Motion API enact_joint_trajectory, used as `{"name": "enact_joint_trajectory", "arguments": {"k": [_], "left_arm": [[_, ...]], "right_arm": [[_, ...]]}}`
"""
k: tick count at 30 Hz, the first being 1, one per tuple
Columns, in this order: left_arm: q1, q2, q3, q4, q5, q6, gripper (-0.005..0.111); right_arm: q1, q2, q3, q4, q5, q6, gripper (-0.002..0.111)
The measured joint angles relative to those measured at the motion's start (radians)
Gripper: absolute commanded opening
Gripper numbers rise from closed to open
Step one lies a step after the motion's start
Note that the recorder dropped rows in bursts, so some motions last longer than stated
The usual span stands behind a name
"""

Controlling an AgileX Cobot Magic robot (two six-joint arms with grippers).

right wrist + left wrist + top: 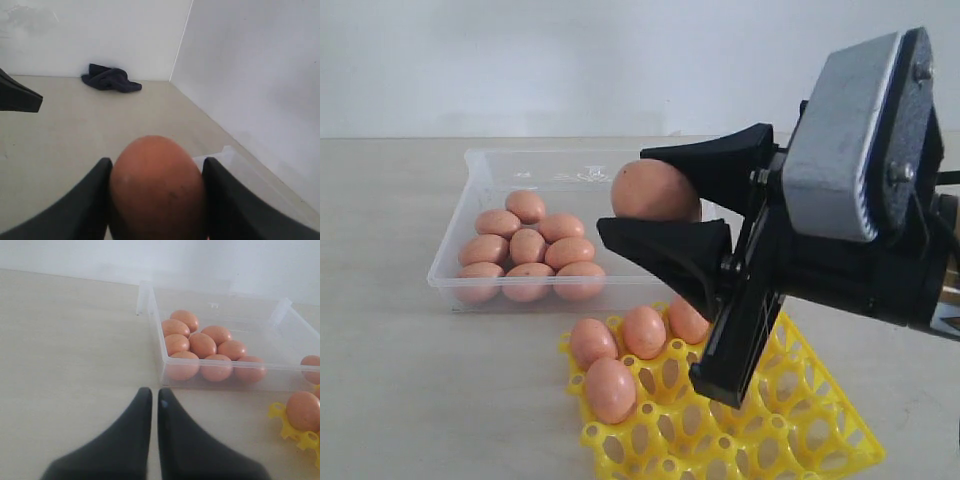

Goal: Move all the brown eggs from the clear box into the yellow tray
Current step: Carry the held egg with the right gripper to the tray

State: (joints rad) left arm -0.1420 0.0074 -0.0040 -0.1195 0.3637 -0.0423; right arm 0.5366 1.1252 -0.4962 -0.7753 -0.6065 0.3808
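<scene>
Brown eggs [528, 245] are split three ways: nine lie in the clear box [480, 165], four sit in cups of the yellow tray [800, 420], and one is up in the air. The held egg [660, 190] is pinched between the two black fingers of the right end effector [628, 195], whose jaws stand just the egg's width apart and press on the shell from both sides. In the exterior view this egg hangs clear of the bench [390, 380], in front of the box's right end and above the tray's far edge; how deep into the scene it sits I cannot tell. The right wrist view shows the same grip close up, the shell filling the gap between the fingers [85, 205], with a dark cloth [111, 79] crumpled on the bench by a white wall [100, 30].

Inside the box the nine eggs touch one another in rough rows, bunched in its left half against the front wall. The tray lies cornerwise just in front of the box; whether the two touch I cannot tell. Three of its eggs stand in a row along the edge nearest the box, and the fourth sits one row nearer, in front of the leftmost.

The left end effector [153, 395] is over the bench outside the box, near its eggs, fingers drawn together with only a thin slit between them and nothing held
</scene>
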Motion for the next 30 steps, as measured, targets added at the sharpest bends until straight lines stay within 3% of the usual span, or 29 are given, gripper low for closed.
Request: {"name": "enact_joint_trajectory", "arguments": {"k": [9, 17, 25, 30], "left_arm": [[0.000, 0.000, 0.000, 0.000, 0.000, 0.000, 0.004], [0.000, 0.000, 0.000, 0.000, 0.000, 0.000, 0.004], [0.000, 0.000, 0.000, 0.000, 0.000, 0.000, 0.004], [0.000, 0.000, 0.000, 0.000, 0.000, 0.000, 0.004]], "right_arm": [[0.000, 0.174, 0.000, 0.021, -0.159, 0.016, 0.000], [-0.054, 0.460, 0.006, 0.117, -0.540, 0.048, 0.000], [-0.176, 0.505, 0.006, 0.155, -0.590, 0.155, 0.000], [-0.193, 0.505, 0.006, 0.094, -0.595, 0.195, 0.000]]}}
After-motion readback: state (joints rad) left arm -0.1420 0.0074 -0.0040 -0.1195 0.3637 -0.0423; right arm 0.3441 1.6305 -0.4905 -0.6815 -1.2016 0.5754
